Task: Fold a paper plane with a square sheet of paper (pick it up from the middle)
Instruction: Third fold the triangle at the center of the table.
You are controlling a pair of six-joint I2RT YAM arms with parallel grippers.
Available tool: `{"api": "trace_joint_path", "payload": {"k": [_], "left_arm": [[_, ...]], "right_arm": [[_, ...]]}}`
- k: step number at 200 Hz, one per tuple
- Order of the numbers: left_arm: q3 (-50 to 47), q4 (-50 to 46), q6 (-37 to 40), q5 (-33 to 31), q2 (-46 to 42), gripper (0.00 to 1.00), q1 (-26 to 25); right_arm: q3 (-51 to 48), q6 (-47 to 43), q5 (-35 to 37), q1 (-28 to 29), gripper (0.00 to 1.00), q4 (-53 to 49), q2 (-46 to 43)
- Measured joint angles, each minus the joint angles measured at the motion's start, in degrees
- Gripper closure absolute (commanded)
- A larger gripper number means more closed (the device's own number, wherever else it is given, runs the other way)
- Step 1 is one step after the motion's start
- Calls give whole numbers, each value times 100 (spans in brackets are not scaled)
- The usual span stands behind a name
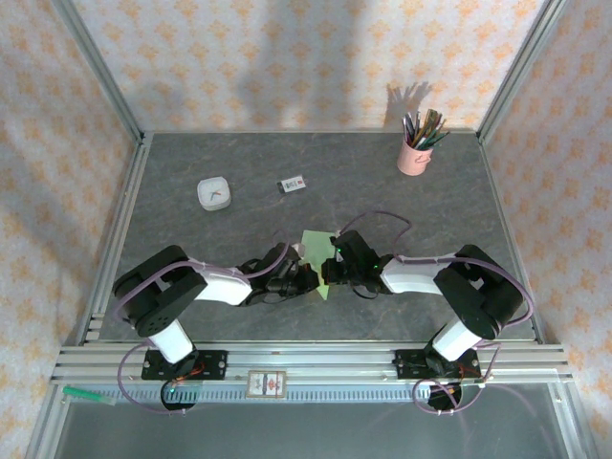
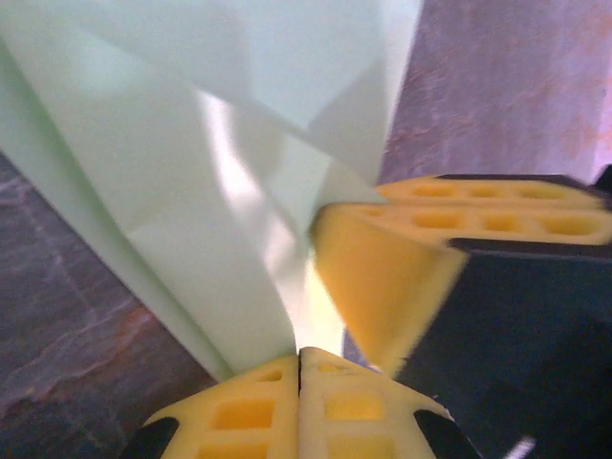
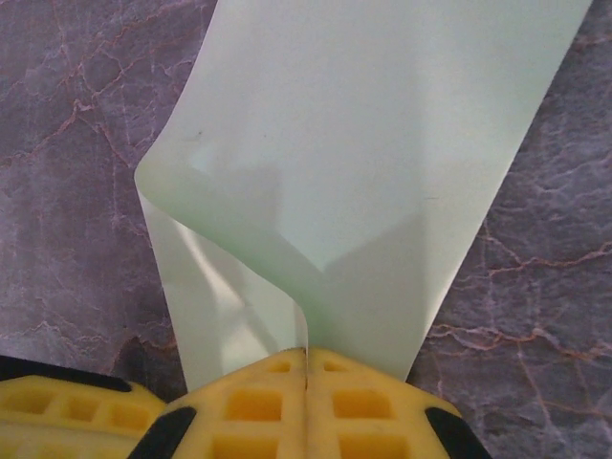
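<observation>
Together, left hand and right hand clamp the folded green paper between them

Robot arms: two, namely left arm and right arm. Two-finger grippers: two, namely left gripper and right gripper. Pale green square sheet of paper: one. Pink pencil cup: one. Coloured pencils in the cup: several, exact number not discernible. Small white square dish: one. Small white card with dark print: one. Grey table: one.
</observation>
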Motion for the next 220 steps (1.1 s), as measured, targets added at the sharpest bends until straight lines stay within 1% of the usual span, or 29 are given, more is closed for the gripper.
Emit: {"api": "trace_joint_path", "payload": {"k": [61, 112, 160, 220], "left_arm": [[9, -28, 48, 24, -55, 97, 11], [76, -48, 118, 26, -96, 97, 221], [76, -46, 153, 28, 57, 96, 221], [160, -225, 282, 28, -74, 95, 254]], "right_arm": [[0, -2, 2, -2, 99, -7, -4], [0, -4, 2, -2, 99, -7, -4], [0, -26, 2, -2, 99, -7, -4], [15, -48, 2, -7, 99, -31, -4]]}}
